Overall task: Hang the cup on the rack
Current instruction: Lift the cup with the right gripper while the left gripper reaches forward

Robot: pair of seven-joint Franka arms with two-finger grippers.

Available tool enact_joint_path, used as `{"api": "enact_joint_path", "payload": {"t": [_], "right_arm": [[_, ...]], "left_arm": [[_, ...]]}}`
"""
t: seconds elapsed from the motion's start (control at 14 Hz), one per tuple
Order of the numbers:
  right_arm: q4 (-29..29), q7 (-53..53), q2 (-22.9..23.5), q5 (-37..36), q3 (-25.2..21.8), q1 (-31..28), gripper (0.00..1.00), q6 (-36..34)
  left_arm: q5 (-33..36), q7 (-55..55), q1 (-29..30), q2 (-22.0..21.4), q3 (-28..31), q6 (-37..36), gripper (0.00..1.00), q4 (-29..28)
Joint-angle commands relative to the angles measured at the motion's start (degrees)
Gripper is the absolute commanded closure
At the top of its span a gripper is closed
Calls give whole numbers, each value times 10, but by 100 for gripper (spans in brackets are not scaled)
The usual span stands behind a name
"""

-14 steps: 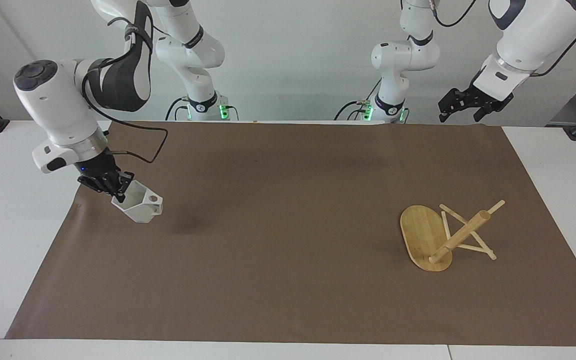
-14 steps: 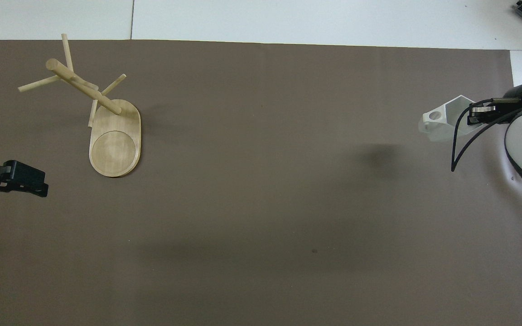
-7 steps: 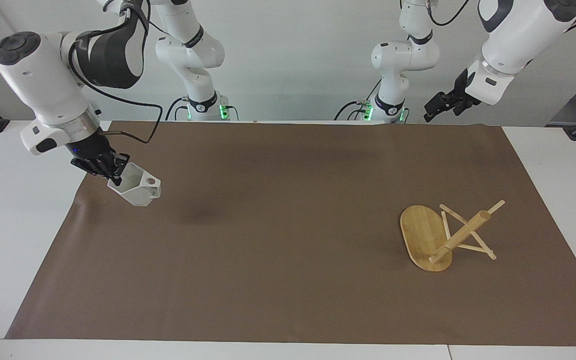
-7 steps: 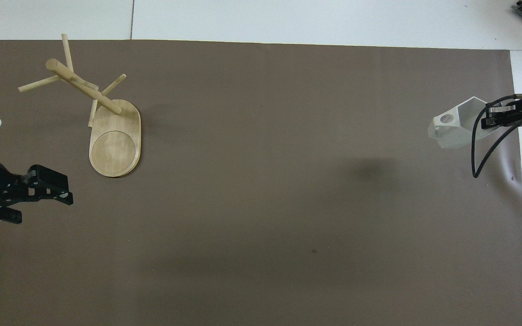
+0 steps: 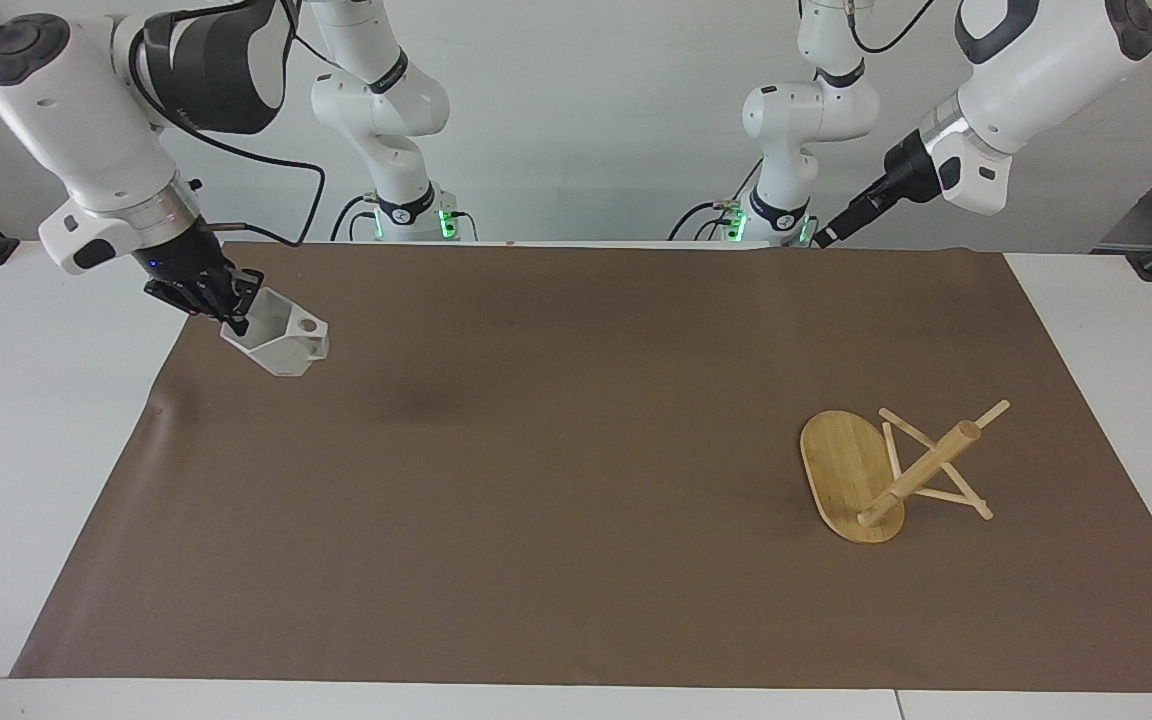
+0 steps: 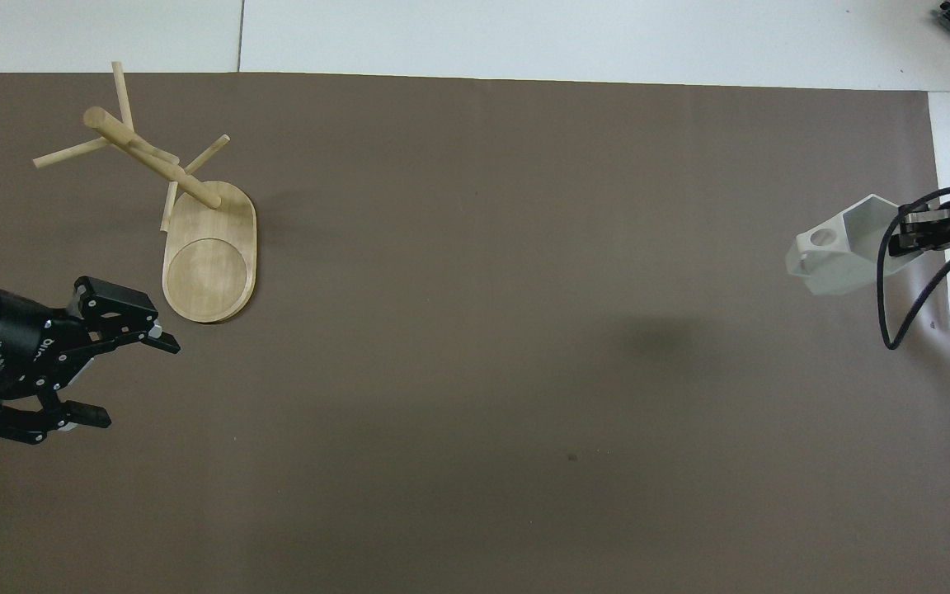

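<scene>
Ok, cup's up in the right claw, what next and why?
Probably carry the cup across toward the rack. The right claw grips its rim in the air at the right arm's end; the rack stands at the left arm's end, pegs bare. The left claw waits open.

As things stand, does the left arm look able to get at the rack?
Probably yes: the left gripper is open, holds nothing and hangs over bare mat beside the rack, with nothing between them. The right gripper holds the cup at the table's right-arm end.
</scene>
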Motion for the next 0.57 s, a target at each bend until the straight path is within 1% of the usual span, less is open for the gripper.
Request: {"api": "enact_joint_path", "payload": {"t": [0.0,0.14,0.21,0.36,0.5], "right_arm": [[-1,16,-18,9,3,0,100,-40],[-6,39,-26,11,8,1,100,-51],[-7,46,-29,20,11,1,100,-52],[-8,47,-32,53,11,1,100,-59],[-10,52,-33,81,11,1,100,-62]], "left_arm": [[-62,-105,4,-7,-2,37,0,-37],[-112,-189,-5,-6,-4,101,0,-69],[-134,-227,-15,-5,-5,126,0,-72],[-186,-307,-17,5,-5,175,0,-72],[-232,-346,-20,11,-5,206,0,-77]]}}
